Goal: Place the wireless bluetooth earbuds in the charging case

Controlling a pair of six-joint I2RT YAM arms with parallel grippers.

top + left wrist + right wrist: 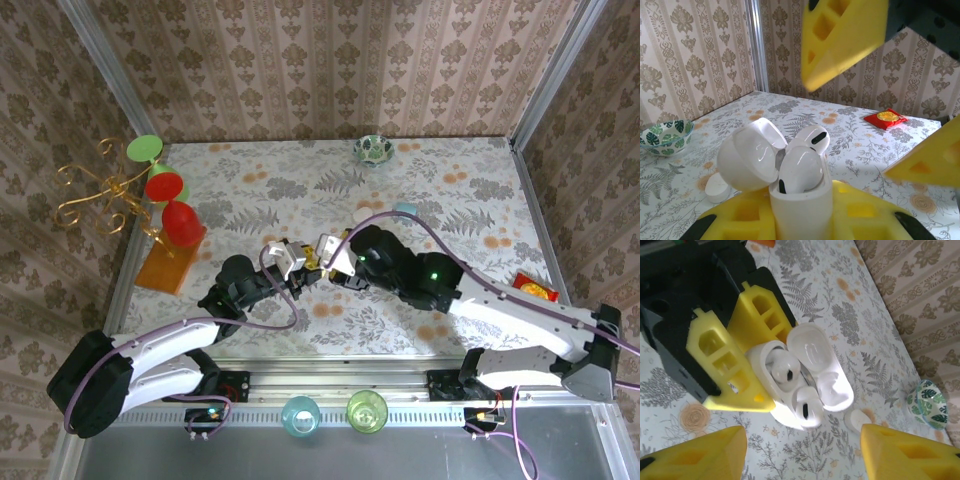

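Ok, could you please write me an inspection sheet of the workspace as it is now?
Surface: floral-print table, no spill seen.
Job's things: white charging case, lid open, two white earbuds in it; full seating cannot be told.
Clutter: leaf-pattern bowl, red packet, small white object, gold candelabra, two cups at near edge.
Grippers: left gripper shut on the case; right gripper open, close beside it.
Cables: purple cables run along both arms.
Surroundings: patterned wallpaper walls, metal frame.
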